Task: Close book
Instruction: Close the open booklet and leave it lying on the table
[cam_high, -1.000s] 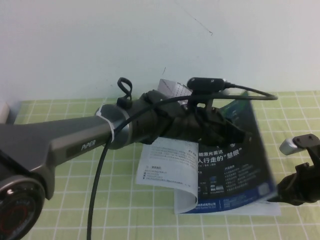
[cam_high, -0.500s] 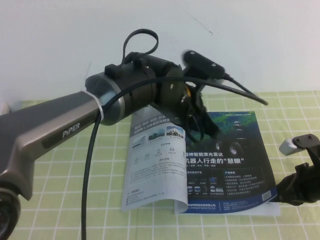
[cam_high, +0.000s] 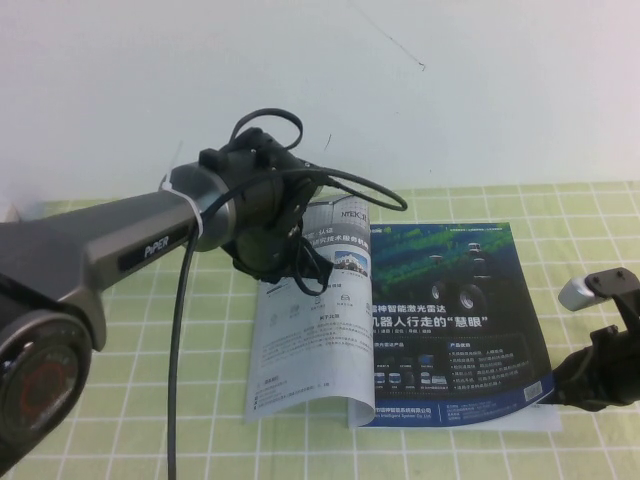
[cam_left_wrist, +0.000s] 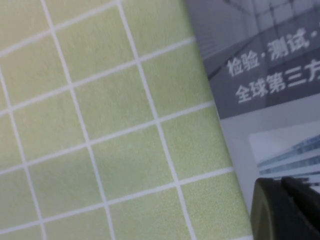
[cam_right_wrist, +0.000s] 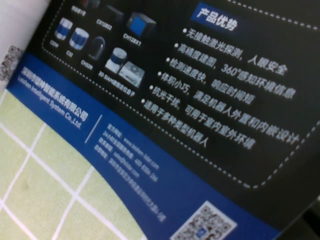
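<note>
The booklet (cam_high: 450, 310) is lying open on the counter (cam_high: 130, 400), which has a green checked cloth on it, a bit right of the middle and close to the white wall (cam_high: 450, 90). Its dark blue page (cam_high: 455, 345) (the one with all the Chinese text, product photos and QR codes) bows up at its near right corner. The pale left page (cam_high: 305, 350) isn't flat at all: it bows up off the counter and curls near the fold.

The left arm comes in from the left side, with a black cable (cam_high: 185, 330) looping off it. The left hand (cam_high: 298, 262) is over the far end of that pale page, near its outer edge. Honestly can't tell how far open this hand is or whether it has hold of the paper, since the wrist blocks it from above. The left wrist camera only gives green squares, the page edge and a dark bit of the hand over the page.

The right hand (cam_high: 598, 365) is low at the right edge of the counter, right by the near right corner of the booklet. Can't tell how open it is either, or whether it's actually touching that corner. Its own camera is filled with the dark page, the blue band along its bottom and a strip of cloth.
</note>
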